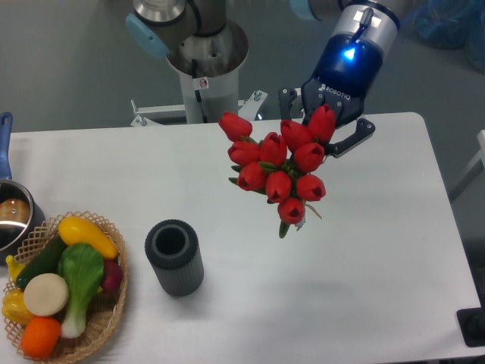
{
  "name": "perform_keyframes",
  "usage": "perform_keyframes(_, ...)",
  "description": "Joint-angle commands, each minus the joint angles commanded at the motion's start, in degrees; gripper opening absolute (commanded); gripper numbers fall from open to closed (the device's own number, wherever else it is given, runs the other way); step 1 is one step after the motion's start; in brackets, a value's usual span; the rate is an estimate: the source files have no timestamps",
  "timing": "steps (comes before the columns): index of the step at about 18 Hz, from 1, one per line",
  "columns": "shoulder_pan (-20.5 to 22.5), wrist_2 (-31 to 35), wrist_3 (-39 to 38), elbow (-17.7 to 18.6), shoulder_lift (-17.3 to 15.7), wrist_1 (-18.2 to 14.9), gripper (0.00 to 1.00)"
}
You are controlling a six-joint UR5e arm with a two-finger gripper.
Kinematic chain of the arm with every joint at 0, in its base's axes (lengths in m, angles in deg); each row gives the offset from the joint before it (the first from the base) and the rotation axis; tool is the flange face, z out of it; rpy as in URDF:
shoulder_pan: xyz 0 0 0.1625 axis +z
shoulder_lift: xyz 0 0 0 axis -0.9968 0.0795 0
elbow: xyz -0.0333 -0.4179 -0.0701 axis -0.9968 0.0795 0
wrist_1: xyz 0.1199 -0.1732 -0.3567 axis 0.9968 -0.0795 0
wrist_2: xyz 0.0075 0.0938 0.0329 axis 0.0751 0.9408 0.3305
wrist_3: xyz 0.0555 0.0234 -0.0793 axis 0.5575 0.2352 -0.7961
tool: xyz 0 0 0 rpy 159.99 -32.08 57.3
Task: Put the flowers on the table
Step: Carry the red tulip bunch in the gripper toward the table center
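Observation:
The flowers [279, 167], a bunch of red tulip buds with short green stems, hang in the air above the white table [379, 265], right of its middle. My gripper [317, 136] comes down from the upper right. It is shut on the bunch from behind, near the upper buds. The buds hide its fingertips, and only the dark finger links show on either side. The stems point down toward the table and do not touch it.
A dark ribbed cylinder [174, 258] stands upright left of centre. A wicker basket [114, 303] of toy vegetables sits at the front left corner. A pot [11, 216] with a blue handle is at the left edge. The robot base [203, 61] is behind the table's far edge.

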Motion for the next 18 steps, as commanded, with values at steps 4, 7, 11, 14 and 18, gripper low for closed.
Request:
perform_keyframes(4, -0.3, 4.2, 0.5, 0.0, -0.4, -0.1, 0.26)
perform_keyframes(7, -0.3, 5.4, 0.4, -0.3, -0.3, -0.4, 0.26)
perform_keyframes(11, -0.5, 13.2, 0.5, -1.3, -0.4, -1.2, 0.26)
perform_keyframes(14, -1.7, 19.1, 0.9, -0.3, -0.4, -1.2, 0.26)
perform_keyframes(18, -5.1, 29.0, 4.3, 1.8, -0.2, -1.3, 0.26)
